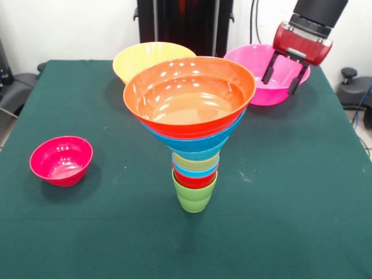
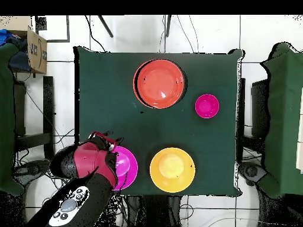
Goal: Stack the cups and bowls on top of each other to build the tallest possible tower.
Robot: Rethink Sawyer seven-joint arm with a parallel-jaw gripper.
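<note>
On the left of the green table (image 1: pixel 325 192), in the front view, the small magenta bowl (image 1: pixel 61 160) sits alone, upright and well apart from everything else. At the centre stands the tower (image 1: pixel 195 139): a lime green cup (image 1: pixel 194 195) at the base, red and light blue rims above it, then a blue bowl (image 1: pixel 200 144) and the wide red-orange bowl (image 1: pixel 189 96) on top, mouth up. It looks top-heavy. Behind it, at the far edge, is the large yellow-orange bowl (image 1: pixel 150 59), partly hidden. To the right, also far, lies the large pink bowl (image 1: pixel 268 75), and the gripper (image 1: pixel 285 72) hangs in front of it with its two black fingers spread wide, holding nothing, one finger in front of the near rim.

The step in hand is most likely taking the pink bowl. To do it well, the fingers should straddle the rim wall, one inside and one outside, and close firmly before lifting. The bowl should then travel high enough to clear the red-orange bowl and come down centred and level, since any sideways push could topple the narrow column.
</note>
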